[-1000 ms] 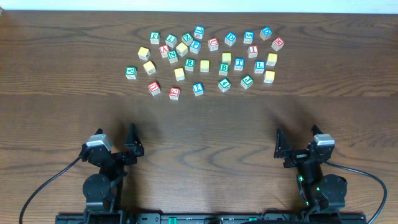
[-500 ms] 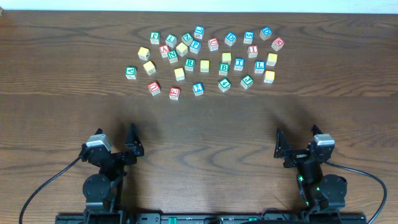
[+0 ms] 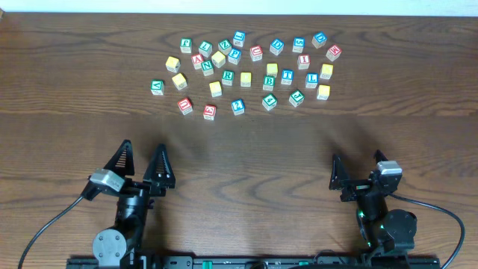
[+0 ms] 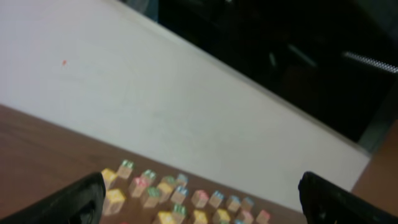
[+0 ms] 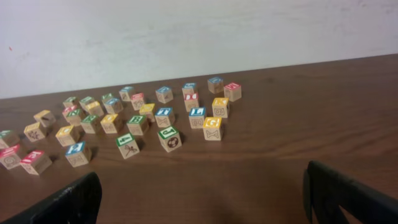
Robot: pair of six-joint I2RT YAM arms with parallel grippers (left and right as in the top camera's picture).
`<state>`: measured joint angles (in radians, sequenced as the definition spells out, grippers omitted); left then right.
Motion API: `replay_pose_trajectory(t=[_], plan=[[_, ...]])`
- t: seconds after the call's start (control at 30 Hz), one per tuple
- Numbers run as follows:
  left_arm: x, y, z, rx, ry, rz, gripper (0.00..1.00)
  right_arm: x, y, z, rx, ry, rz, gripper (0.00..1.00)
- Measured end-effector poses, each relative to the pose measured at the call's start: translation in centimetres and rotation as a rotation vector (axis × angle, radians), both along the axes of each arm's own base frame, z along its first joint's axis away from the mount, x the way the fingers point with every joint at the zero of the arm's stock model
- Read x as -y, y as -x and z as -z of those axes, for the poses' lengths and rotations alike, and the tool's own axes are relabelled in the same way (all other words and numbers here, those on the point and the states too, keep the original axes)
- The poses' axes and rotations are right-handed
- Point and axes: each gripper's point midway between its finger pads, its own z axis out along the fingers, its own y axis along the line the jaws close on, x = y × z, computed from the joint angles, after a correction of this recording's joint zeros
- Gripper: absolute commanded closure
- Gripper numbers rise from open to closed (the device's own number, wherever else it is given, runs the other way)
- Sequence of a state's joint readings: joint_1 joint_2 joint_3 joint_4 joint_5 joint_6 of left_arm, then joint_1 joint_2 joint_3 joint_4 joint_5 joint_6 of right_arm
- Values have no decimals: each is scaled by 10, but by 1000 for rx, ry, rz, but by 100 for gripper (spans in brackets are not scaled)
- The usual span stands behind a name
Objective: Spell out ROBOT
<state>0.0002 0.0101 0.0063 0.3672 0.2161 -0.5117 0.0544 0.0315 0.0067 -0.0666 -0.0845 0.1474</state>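
Observation:
Several wooden letter blocks lie scattered at the table's far side. In the overhead view I read a green R [image 3: 228, 76], a green B [image 3: 269, 82] and a blue T [image 3: 287, 75]; I cannot pick out an O. My left gripper [image 3: 142, 161] is open and empty, lifted, well short of the blocks. My right gripper [image 3: 356, 173] is open and empty, held well above the table near the front edge. The left wrist view is blurred and tilted up, with the blocks [image 4: 186, 199] low between its fingers [image 4: 208, 208]. The right wrist view shows the blocks [image 5: 137, 124] beyond its open fingers [image 5: 205, 199].
Bare brown wood table [image 3: 254, 157] lies between the grippers and the blocks. A white wall [image 5: 186, 31] stands behind the table's far edge. Other blocks, such as a blue L [image 3: 311, 78] and a red A [image 3: 197, 60], sit close around the needed ones.
My left arm has risen and tilted up, and both its fingers now show spread apart. The right arm and the blocks have not moved.

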Motion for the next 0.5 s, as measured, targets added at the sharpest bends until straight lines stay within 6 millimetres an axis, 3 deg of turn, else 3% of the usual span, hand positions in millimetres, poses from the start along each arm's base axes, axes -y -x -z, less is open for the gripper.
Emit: replay_pose_trajectory(t=[0.17, 0.33, 0.4, 0.5], plan=[[-2, 5, -18, 50, 15, -9, 2, 0, 0, 0, 0, 0, 0, 1], [-6, 10, -56, 78, -37, -49, 3, 0, 0, 0, 0, 0, 0, 1], [-6, 4, -52, 27, -57, -56, 3, 0, 0, 0, 0, 0, 0, 1], [-7, -11, -22, -107, -76, -57, 2, 0, 0, 0, 0, 0, 0, 1]])
